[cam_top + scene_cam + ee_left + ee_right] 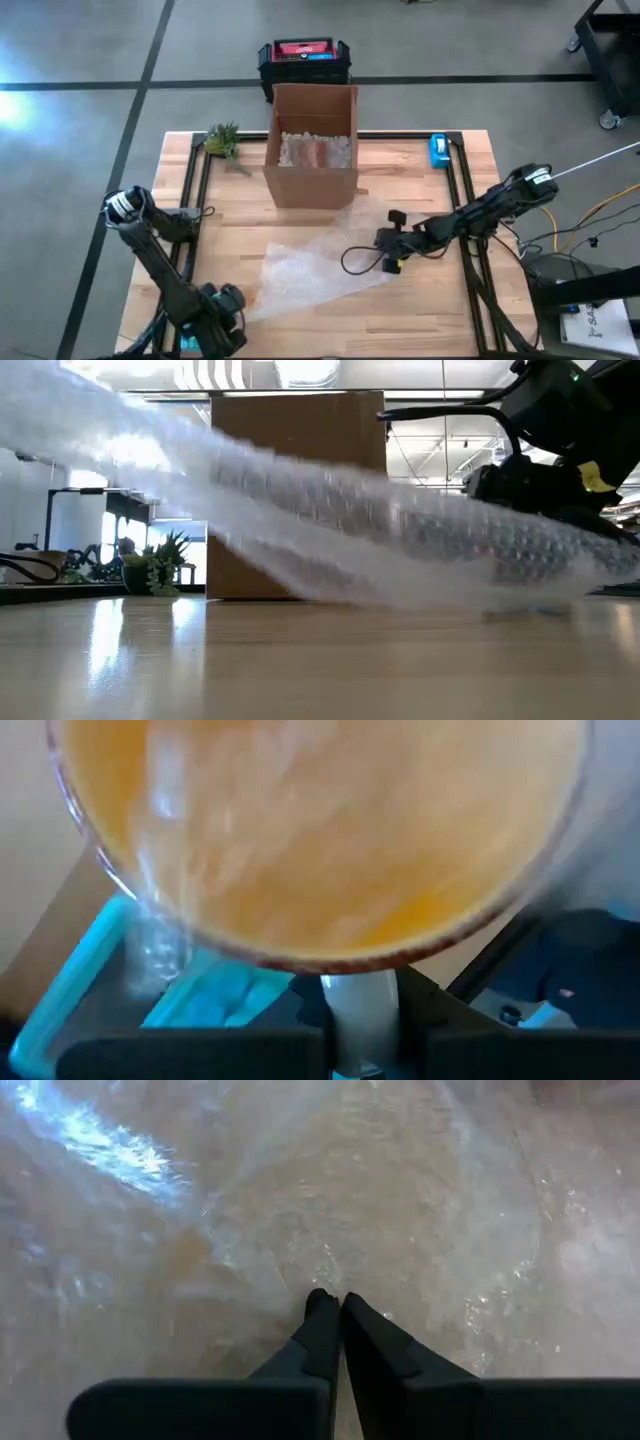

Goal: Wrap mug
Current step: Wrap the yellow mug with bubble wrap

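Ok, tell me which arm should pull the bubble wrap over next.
Right. Its claw is shut on the bubble wrap at the sheet's right edge. The left claw, at the table's front left corner, carries an orange mug.

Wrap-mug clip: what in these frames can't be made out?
- Mug: not identifiable in any view but the left wrist's.
- Left tool: cut off by the high view's bottom edge; its wrist view is filled by the orange mug.
- Box contents: too small, high view.
- Low view: bubble wrap hides the table behind.
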